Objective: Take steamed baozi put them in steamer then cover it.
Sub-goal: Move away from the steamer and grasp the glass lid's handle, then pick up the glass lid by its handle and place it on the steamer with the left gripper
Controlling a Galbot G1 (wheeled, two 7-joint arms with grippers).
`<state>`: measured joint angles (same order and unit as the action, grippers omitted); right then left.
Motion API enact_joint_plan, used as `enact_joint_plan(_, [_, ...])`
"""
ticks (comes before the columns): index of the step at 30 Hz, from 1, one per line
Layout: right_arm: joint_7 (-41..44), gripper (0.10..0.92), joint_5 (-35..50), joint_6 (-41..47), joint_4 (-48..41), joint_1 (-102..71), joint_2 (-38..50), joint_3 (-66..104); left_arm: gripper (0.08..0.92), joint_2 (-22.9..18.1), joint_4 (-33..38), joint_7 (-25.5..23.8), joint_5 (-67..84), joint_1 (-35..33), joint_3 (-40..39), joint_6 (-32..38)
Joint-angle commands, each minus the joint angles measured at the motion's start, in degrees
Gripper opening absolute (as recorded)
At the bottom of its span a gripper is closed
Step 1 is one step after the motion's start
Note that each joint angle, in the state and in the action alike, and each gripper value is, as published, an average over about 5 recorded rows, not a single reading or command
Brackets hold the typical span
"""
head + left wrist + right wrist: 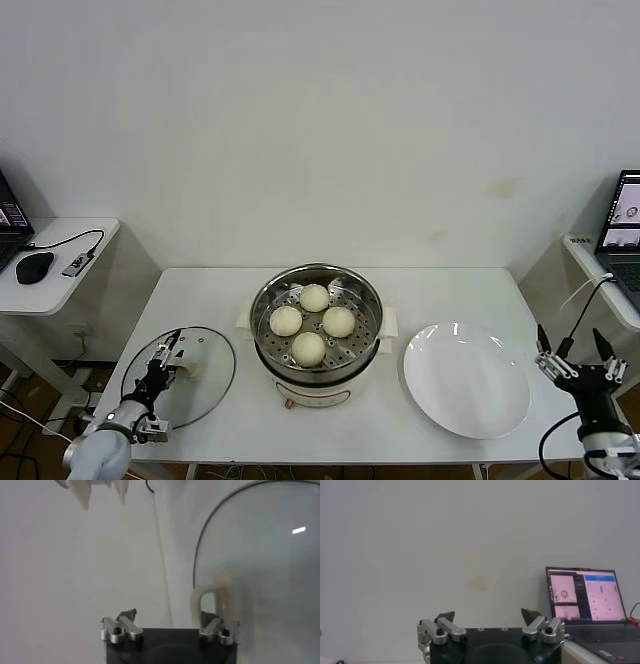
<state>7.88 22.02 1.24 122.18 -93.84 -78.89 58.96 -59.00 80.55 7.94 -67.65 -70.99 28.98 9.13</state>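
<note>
Several cream-white steamed baozi (314,297) lie on the perforated tray inside the shiny steamer (372,300), which stands uncovered at the table's middle. The glass cover (210,385) lies flat on the table at the front left, also seen as the cover (265,570) in the left wrist view. My left gripper (168,350) hovers low over its cream-white handle (187,368), jaws apart, with one finger close beside the handle (222,595). The handle's outer bar shows between the left gripper's (168,614) fingers. My right gripper (570,340) stands open and empty off the table's right front corner, fingers pointing forward.
An empty white plate (467,380) lies to the right of the steamer. A side table at the far left carries a black mouse (34,266) and a cable. A laptop (625,215) sits on a shelf at the far right, behind my right gripper (488,614).
</note>
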Motion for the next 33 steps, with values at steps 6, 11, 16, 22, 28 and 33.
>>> enact_joint_plan(6, [0.28,0.823,-0.17,0.03,0.24,-0.10,0.09,-0.56,0.489,-0.60,-2.52,0.92,1.53,-0.75,0.67,-0.33])
enact_joint_plan(11, [0.62,0.823,-0.22,-0.15,0.36,0.04,0.23,-1.33,0.351,-1.35,-1.64,3.26,1.53,-2.01,1.70,-0.36])
enact_joint_plan(16, [0.82,0.823,-0.45,-0.15,0.36,0.21,0.49,-1.85,0.204,-1.74,1.29,5.30,1.51,-3.84,2.98,-0.60])
enact_joint_plan(22, [1.00,0.823,-0.75,-0.24,0.66,0.23,0.68,-2.31,0.141,-1.79,8.20,6.53,1.81,-7.78,4.64,-2.43])
enact_joint_plan(28, [1.13,0.823,-1.26,-0.50,1.20,-0.03,0.81,-2.60,0.141,-0.82,20.04,4.52,3.00,-14.00,7.35,-9.35])
enact_joint_plan(33, [1.32,0.823,-1.82,-0.52,2.47,-0.77,0.83,-2.69,0.141,0.20,31.04,-0.05,8.14,-19.51,9.58,-19.76])
